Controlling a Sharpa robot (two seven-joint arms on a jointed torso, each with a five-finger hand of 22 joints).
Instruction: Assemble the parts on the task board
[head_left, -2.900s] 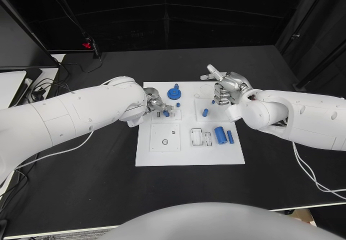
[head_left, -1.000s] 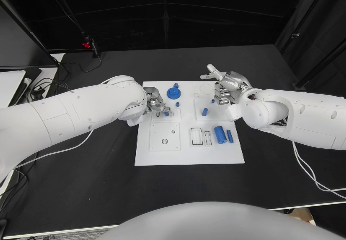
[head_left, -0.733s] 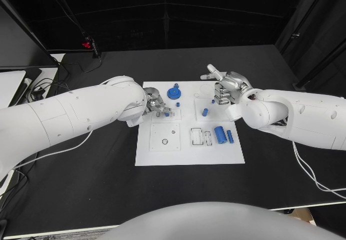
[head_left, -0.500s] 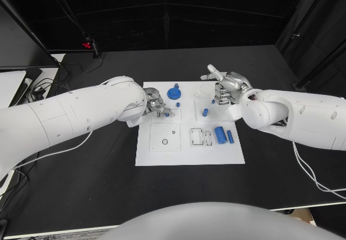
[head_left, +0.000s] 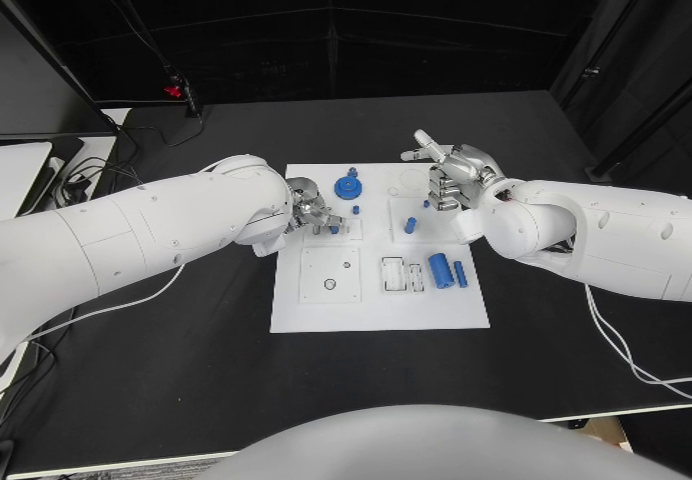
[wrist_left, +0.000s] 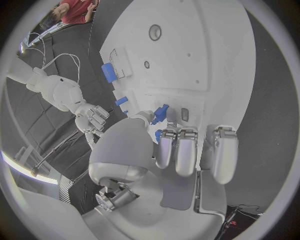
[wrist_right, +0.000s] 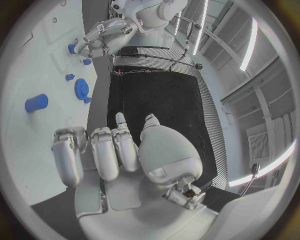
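The white task board (head_left: 378, 300) lies in the middle of the black table. My left hand (head_left: 309, 213) rests low over the board's far left part and pinches a small blue part (head_left: 333, 227), which also shows between its fingertips (wrist_left: 161, 114). My right hand (head_left: 456, 176) hovers over the board's far right corner, fingers apart and holding nothing. A blue gear (head_left: 346, 186) stands at the board's far edge, with a small blue peg (head_left: 355, 209) just nearer. Another blue peg (head_left: 411, 224) stands in the right middle. A blue cylinder (head_left: 438, 270) and a blue bar (head_left: 460, 273) lie near the right edge.
Black table (head_left: 173, 340) surrounds the board on all sides. Cables (head_left: 87, 175) run along the table's far left. The right wrist view shows the blue peg in the right middle, the gear (wrist_right: 80, 89) and my left hand (wrist_right: 94, 42) across the board.
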